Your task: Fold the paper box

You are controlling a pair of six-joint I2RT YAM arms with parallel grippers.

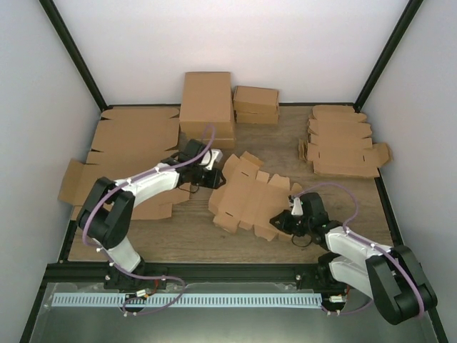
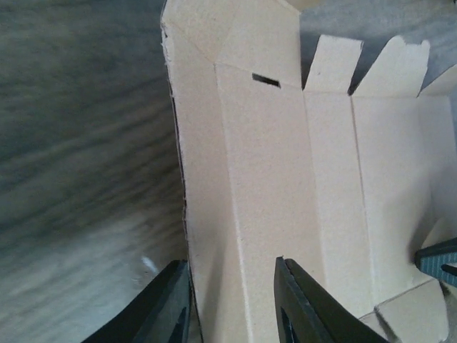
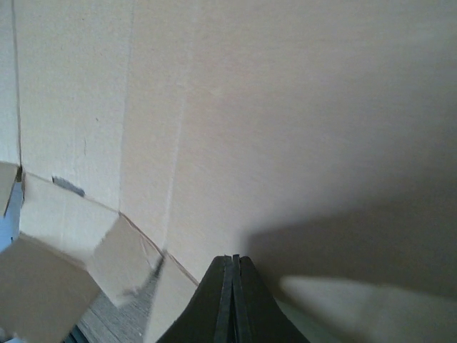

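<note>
The paper box [image 1: 246, 193] lies mostly unfolded on the wooden table mid-scene, a brown die-cut with flaps. My left gripper [image 1: 213, 177] is at its left edge. In the left wrist view the jaws [image 2: 230, 263] stand apart and straddle the box's raised left strip [image 2: 207, 179]: one finger outside the edge, the other on the inner panel. My right gripper [image 1: 280, 220] is shut, its tips [image 3: 233, 257] against the box's right panel [image 3: 285, 107], with nothing between them. A dark part of it shows at the far right of the left wrist view [image 2: 439, 261].
Two big folded boxes [image 1: 207, 107] [image 1: 255, 103] stand at the back. Large flat cardboard sheets [image 1: 132, 143] cover the table's left side under the left arm. A stack of flat die-cuts [image 1: 343, 146] lies at the back right. White walls close in on both sides.
</note>
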